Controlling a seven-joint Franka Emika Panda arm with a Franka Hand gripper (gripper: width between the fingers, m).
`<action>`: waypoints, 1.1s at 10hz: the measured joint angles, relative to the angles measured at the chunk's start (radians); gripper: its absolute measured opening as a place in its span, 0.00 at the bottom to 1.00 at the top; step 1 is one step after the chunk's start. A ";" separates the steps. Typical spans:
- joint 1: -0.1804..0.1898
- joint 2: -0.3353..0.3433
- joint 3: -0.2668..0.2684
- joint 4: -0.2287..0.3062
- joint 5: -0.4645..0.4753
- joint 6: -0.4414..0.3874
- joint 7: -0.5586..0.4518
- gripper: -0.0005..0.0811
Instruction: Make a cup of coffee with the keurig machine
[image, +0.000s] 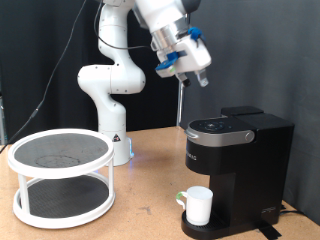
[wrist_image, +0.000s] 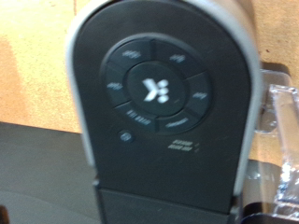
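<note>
The gripper (image: 186, 70) hung in the air above the keurig machine (image: 237, 165), well clear of it, w/ nothing visible between the fingers. The jaws were fully open, the fingers apart in the exterior view; the wrist view showed no fingers.

Wrist view looked straight down on the keurig machine (wrist_image: 161, 103): lid closed, silver-rimmed top panel w/ a ring of buttons around a centre button.

In the exterior view the machine stood on the wooden worktop (image: 140, 215) toward its right edge. The cup (image: 198, 204) sat upright on the drip tray (image: 210, 230) at the machine's front, under the brew head, handle toward the exterior view's left.

A white two-tier round rack (image: 61, 176) stood near the worktop's left edge, well apart from the machine. The robot base (image: 112, 110) rose at the back edge, between rack and machine.
</note>
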 joint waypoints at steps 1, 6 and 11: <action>0.000 0.022 0.009 0.040 -0.024 -0.003 0.019 1.00; -0.004 0.164 0.040 0.217 -0.225 -0.082 0.142 1.00; -0.003 0.250 0.060 0.250 -0.277 -0.028 0.193 1.00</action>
